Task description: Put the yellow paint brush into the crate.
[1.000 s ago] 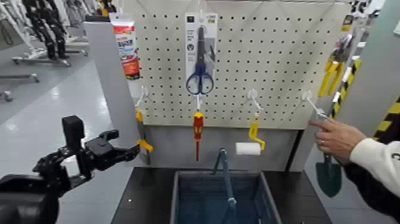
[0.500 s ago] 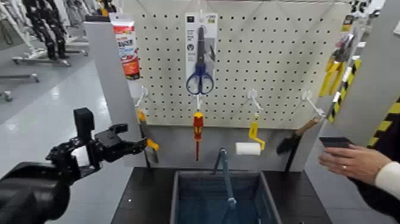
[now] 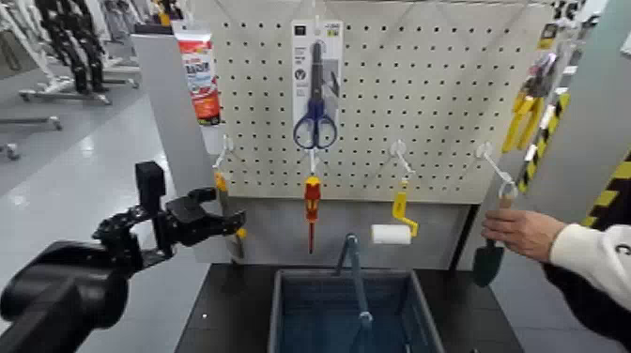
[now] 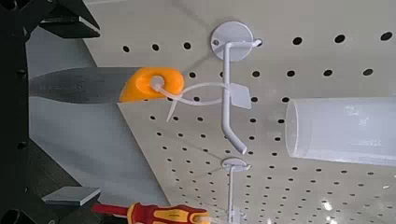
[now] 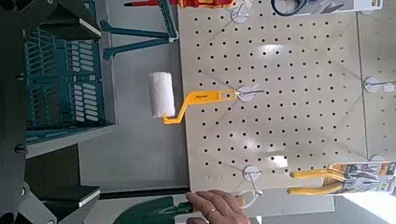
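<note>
Left black end effector [image 3: 226, 208] now nearer grey-handled, orange-tipped brush [image 4: 82, 86], spread wide, ungripped; clenching likely next, then blue-grey plastic crate [image 3: 277, 314]. Right end effector [image 5: 79, 107] idle, open.

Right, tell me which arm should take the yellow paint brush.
Left. The left gripper, open, is right by the hanging brush. The right wrist view instead faces the roller, with a person's hand nearby, so the right arm seems worse placed.

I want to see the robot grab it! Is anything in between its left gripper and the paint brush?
Nothing visible is in the way: the left gripper is open right by the brush, which hangs by a loop from a white hook.
</note>
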Controlling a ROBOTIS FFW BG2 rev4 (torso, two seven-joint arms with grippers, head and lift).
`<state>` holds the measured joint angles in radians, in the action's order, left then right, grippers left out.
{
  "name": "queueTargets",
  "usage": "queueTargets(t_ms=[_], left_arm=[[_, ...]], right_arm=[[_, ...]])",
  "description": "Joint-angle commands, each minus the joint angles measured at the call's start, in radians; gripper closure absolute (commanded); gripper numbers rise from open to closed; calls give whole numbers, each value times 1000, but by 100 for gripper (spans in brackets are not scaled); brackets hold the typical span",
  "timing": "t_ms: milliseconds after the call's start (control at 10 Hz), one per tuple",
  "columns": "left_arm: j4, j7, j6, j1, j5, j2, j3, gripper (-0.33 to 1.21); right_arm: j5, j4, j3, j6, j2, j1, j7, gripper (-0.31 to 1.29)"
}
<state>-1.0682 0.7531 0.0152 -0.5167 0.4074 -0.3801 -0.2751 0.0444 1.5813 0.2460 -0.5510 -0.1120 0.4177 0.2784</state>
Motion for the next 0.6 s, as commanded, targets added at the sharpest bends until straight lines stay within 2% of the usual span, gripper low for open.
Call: queueTargets(t_ms=[100, 300, 400, 500, 600], left_arm=[[48, 2, -17, -40, 11, 3, -39, 20], [57, 0, 2, -49, 11, 4, -47, 71], [57, -3, 20, -51, 8, 4, -47, 81], [57, -8, 19, -51, 7, 4, -47, 107], [56, -12, 17, -49, 8, 6, -44, 112]], right_arm=[[0, -1, 2, 0, 2, 0, -1, 13], [0, -1, 2, 0, 2, 0, -1, 13], [0, 0, 2, 0, 2, 0, -1, 13], [0, 0, 2, 0, 2, 0, -1, 13], [0, 2, 1, 0, 2, 1, -1, 13]])
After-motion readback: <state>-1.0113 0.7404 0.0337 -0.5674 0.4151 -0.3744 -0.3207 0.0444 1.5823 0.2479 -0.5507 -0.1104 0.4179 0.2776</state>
